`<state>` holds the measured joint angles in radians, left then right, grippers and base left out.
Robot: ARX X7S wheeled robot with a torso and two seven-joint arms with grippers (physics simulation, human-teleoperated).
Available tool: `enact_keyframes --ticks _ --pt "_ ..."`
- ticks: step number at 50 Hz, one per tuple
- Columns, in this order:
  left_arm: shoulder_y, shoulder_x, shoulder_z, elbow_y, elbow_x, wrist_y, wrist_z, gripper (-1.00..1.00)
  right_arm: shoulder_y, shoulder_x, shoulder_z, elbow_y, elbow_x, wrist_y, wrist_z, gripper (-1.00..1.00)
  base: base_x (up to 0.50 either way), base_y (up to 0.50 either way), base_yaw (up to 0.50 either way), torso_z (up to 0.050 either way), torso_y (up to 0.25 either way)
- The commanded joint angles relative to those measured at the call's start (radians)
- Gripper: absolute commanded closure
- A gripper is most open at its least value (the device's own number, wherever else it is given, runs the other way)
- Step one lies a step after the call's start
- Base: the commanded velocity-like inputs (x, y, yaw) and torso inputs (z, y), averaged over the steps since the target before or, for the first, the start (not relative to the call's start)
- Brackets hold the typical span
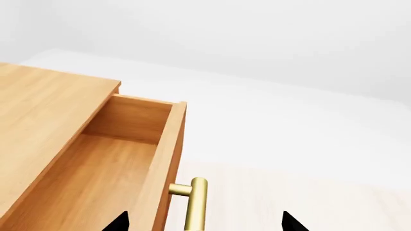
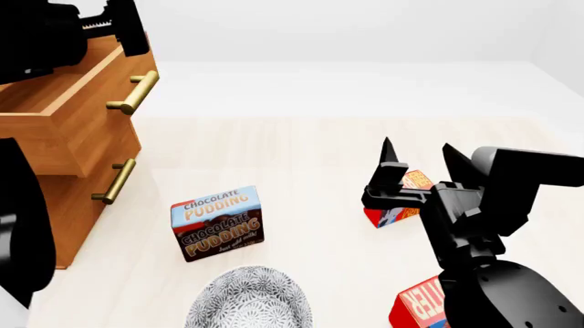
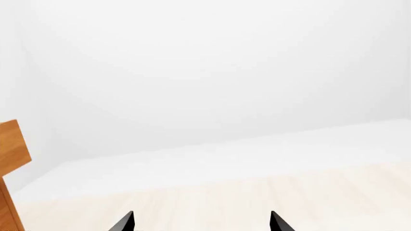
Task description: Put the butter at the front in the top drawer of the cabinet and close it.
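Observation:
The cabinet (image 2: 68, 198) stands at the left. Its top drawer (image 2: 87, 130) is pulled out, and in the left wrist view its inside (image 1: 96, 178) is bare wood. My left gripper (image 1: 204, 225) is open, its tips on either side of the brass handle (image 1: 196, 202) without touching it; in the head view it (image 2: 114, 31) hovers above the drawer. My right gripper (image 2: 418, 156) is open and empty above a red-and-white box (image 2: 409, 183). A second red box (image 2: 422, 304) lies nearer me, partly hidden by my arm. In the right wrist view the gripper (image 3: 201, 224) shows floor, white walls and an edge of the cabinet.
A chocolate pudding box (image 2: 219, 222) stands in the middle of the floor. A grey patterned bowl (image 2: 246, 301) lies in front of it. A lower drawer's brass handle (image 2: 114, 181) juts from the cabinet. A corner of the cabinet (image 3: 11, 154) shows in the right wrist view.

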<state>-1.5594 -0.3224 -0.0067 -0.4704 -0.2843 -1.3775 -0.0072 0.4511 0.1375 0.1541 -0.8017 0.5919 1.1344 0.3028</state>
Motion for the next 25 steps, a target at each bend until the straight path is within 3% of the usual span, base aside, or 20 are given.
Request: enact_keyframes --ticks 1,25 --pt "-0.020 -0.005 0.036 -0.111 0.022 0.080 0.007 -1.00 -0.010 0.005 -0.005 0.017 0.006 -0.020 0.000 -1.00 0.00 0.00 0.00 0.000 0.000" --pt "-0.102 0.029 0.092 -0.454 0.076 0.305 0.023 -1.00 -0.027 0.013 -0.024 0.051 0.017 -0.055 0.008 -1.00 0.00 0.00 0.00 0.000 0.000"
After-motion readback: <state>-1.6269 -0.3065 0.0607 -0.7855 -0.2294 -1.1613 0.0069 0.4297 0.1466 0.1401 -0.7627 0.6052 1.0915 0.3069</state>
